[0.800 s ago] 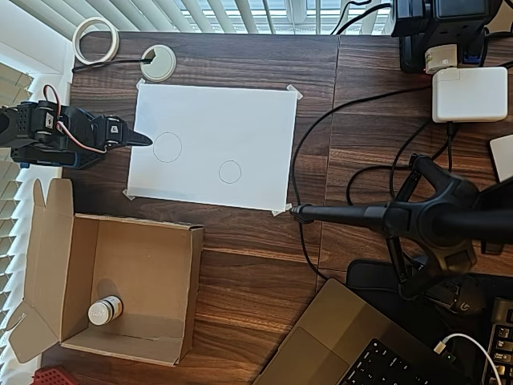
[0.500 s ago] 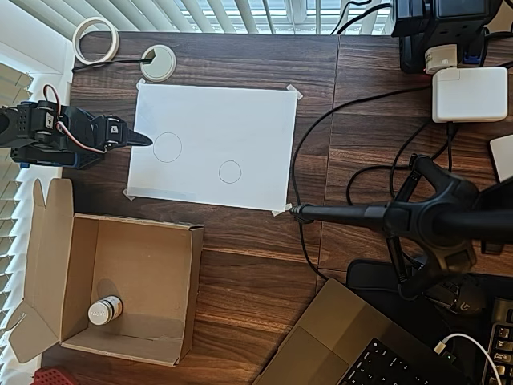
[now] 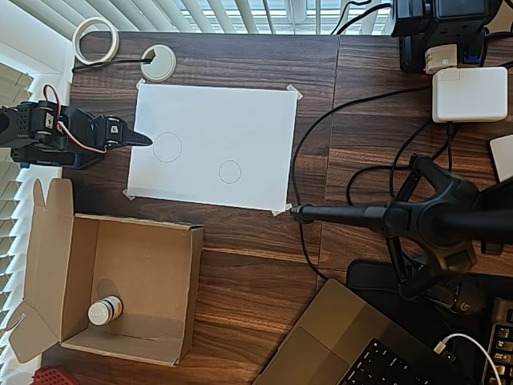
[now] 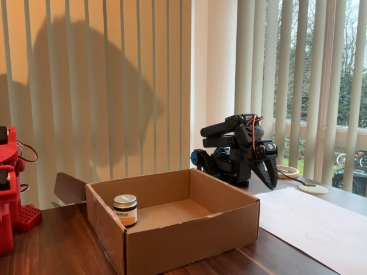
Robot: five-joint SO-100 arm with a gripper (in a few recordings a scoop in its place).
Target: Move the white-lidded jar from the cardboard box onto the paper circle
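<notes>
You're at the start: nothing grasped yet, the step in hand is the reach into the cardboard box (image 3: 112, 285).

Layout, overhead view, big to small:
- Desk (image 3: 264, 257), dark wood.
- Cardboard box at roughly 7 o'clock of the frame, open top, flaps out to the left.
- White paper sheet (image 3: 240, 120) taped down at about 11–12 o'clock, close to the box.
- Arm parked at 9 o'clock, pincer (image 3: 138, 139) pointing toward 3 o'clock, tip just over the sheet's left edge.
- White-lidded jar (image 3: 105, 310) standing upright on the box floor, near the bottom-left corner, at about 7 o'clock from box centre. In the fixed view the jar (image 4: 125, 209) sits close to the left wall.
- Paper circle (image 3: 230, 172), the smaller outline, toward 4 o'clock from the larger circle (image 3: 167, 147).

How I'd run it:
- Swing toward 6 o'clock and come over the box high; clear the walls before you drop.
- Descend vertically on the jar. It's close to two walls, so set the jaw line so neither finger fouls the cardboard.
- Grip below the lid, lift straight up above the rim, then traverse.

Pincer (image 4: 261, 169): jaws look closed or nearly so, tips together, pointing down in the fixed view. Holding nothing and apparently touching nothing.
</notes>
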